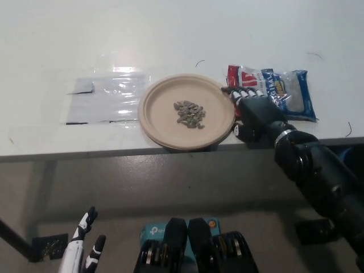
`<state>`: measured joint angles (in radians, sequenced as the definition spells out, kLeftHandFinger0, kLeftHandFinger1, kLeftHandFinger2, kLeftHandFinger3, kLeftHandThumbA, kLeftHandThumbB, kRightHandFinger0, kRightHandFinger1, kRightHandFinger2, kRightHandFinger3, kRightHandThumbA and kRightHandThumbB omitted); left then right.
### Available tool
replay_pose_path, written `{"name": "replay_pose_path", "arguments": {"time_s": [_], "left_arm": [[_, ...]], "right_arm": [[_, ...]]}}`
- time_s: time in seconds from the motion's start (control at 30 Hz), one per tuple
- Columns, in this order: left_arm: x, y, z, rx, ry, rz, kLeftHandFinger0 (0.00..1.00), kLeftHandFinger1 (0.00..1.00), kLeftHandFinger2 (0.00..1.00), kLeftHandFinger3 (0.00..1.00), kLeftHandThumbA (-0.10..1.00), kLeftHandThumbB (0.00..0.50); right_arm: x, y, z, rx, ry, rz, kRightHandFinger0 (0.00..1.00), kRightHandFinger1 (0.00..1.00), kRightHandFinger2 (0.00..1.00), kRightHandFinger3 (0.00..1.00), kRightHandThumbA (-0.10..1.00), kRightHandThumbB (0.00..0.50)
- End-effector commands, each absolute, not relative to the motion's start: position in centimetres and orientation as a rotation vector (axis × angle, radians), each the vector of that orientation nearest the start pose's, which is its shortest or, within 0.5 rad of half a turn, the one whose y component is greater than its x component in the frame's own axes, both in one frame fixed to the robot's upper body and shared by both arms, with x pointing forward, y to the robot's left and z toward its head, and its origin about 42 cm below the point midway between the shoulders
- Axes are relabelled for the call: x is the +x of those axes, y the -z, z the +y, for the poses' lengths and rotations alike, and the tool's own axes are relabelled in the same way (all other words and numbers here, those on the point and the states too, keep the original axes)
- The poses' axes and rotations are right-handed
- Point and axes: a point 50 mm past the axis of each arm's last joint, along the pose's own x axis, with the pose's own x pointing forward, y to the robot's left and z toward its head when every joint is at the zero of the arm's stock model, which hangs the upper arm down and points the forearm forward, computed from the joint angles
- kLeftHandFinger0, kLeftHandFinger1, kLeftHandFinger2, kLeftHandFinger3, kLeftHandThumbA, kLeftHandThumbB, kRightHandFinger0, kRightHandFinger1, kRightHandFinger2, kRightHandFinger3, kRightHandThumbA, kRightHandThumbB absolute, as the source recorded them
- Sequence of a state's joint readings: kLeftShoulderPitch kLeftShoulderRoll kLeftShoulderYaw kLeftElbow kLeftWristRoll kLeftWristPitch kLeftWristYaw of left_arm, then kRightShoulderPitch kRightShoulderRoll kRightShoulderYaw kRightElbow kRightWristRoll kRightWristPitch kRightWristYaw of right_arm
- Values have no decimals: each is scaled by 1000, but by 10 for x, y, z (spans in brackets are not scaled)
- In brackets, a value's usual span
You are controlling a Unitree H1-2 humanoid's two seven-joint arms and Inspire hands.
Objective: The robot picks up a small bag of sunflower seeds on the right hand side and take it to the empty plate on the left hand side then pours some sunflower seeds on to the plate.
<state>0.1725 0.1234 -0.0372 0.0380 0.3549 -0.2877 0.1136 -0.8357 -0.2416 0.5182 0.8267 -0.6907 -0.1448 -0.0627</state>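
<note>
beside the plate (149,111), right hand (255,115) empty, fingers spread, touching seed bag (278,94)

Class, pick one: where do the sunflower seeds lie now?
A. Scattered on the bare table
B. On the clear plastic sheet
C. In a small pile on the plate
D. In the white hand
C: the seeds sit in a small pile near the middle of the plate, none on the sheet.
</note>
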Motion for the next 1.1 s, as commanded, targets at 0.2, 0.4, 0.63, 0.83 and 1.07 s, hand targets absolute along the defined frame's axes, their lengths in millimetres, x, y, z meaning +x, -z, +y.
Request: {"name": "replay_pose_path", "arguments": {"time_s": [0.2, 0.4, 0.63, 0.83, 1.07], "left_arm": [[227, -77, 257, 474, 0, -137, 1000, 1000, 1000, 1000, 1000, 99], [231, -79, 257, 474, -3, -139, 1000, 1000, 1000, 1000, 1000, 91], [237, -79, 256, 472, -13, -144, 1000, 1000, 1000, 1000, 1000, 94], [241, -80, 255, 464, -16, -156, 1000, 1000, 1000, 1000, 1000, 92], [265, -90, 245, 450, -13, -201, 1000, 1000, 1000, 1000, 1000, 95]], "right_arm": [[482, -248, -167, -1248, -620, -200, 1000, 1000, 1000, 1000, 756, 500], [470, -282, -193, -1131, -582, -340, 1000, 1000, 1000, 1000, 1000, 453], [434, -336, -217, -962, -469, -509, 1000, 1000, 1000, 1000, 1000, 406], [381, -352, -225, -823, -405, -636, 1000, 1000, 1000, 1000, 1000, 417], [290, -328, -225, -518, -258, -879, 1000, 1000, 1000, 1000, 1000, 414]]}}
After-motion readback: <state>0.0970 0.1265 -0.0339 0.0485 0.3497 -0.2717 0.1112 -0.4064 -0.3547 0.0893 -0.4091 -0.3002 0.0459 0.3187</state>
